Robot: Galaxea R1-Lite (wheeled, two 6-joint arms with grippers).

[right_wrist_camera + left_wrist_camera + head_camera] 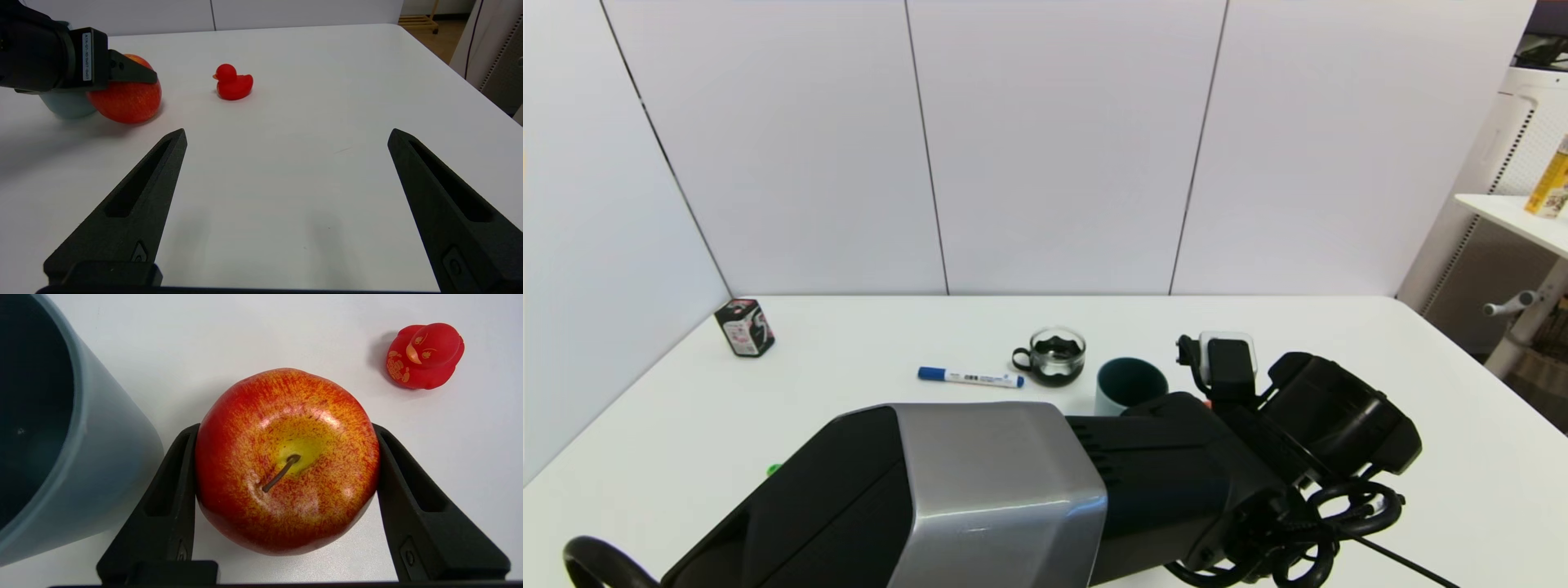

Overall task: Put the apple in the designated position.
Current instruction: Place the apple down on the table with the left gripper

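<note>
The red and yellow apple (286,461) sits stem-up on the white table, close beside the blue-grey cup (61,449). My left gripper (286,428) is shut on the apple, one black finger (171,486) pressed against each side. The right wrist view shows the apple (126,102) resting on the tabletop under the left gripper (122,71). In the head view my left arm hides the apple. My right gripper (287,132) hovers open over bare table nearer the front, with nothing in it. Nothing on the tabletop marks the designated position.
A small red toy duck (425,355) stands a short way from the apple, also seen as the duck (233,83). Behind the cup (1131,384) are a glass mug (1055,355), a blue marker (970,376) and a small box (744,327) at the far left.
</note>
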